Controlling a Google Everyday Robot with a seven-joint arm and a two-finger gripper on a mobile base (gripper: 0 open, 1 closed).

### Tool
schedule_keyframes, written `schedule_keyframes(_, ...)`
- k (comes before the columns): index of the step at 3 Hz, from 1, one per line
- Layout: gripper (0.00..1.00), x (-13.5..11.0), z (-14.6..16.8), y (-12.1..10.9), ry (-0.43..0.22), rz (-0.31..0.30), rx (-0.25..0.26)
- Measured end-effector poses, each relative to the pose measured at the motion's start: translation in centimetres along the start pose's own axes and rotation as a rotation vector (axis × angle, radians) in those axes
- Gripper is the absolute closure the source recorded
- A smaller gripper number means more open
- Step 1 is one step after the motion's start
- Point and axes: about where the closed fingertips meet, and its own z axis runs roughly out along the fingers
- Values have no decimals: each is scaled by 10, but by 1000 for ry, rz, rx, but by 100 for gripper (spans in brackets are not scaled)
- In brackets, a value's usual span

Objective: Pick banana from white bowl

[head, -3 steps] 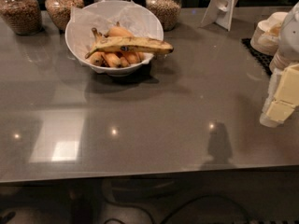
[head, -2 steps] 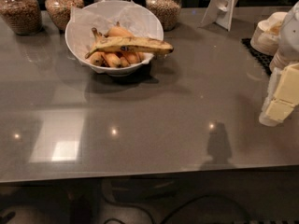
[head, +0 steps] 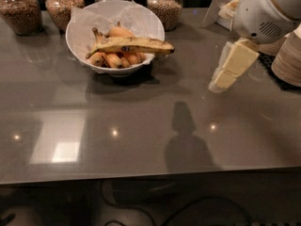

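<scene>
As banana (head: 131,44) is soft, we'd pinch mid-body gently; gripper (head: 221,81) 3 o'clock from white bowl (head: 120,71), open.

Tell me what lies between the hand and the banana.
Only bare countertop, per the camera view; the hand hangs right of the banana lying across the white bowl.

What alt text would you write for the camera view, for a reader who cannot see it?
A long speckled banana lies across smaller bananas in a white bowl on a grey table. The robot's gripper hangs over the table to the bowl's right, well apart from it. Glass jars stand behind.
</scene>
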Motion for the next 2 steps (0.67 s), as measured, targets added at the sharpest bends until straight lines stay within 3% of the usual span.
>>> schedule_keyframes(1,0,-56,32,-36,-152,-10,33)
schedule_keyframes(2,0,-118,67,-62,-298,-11,24)
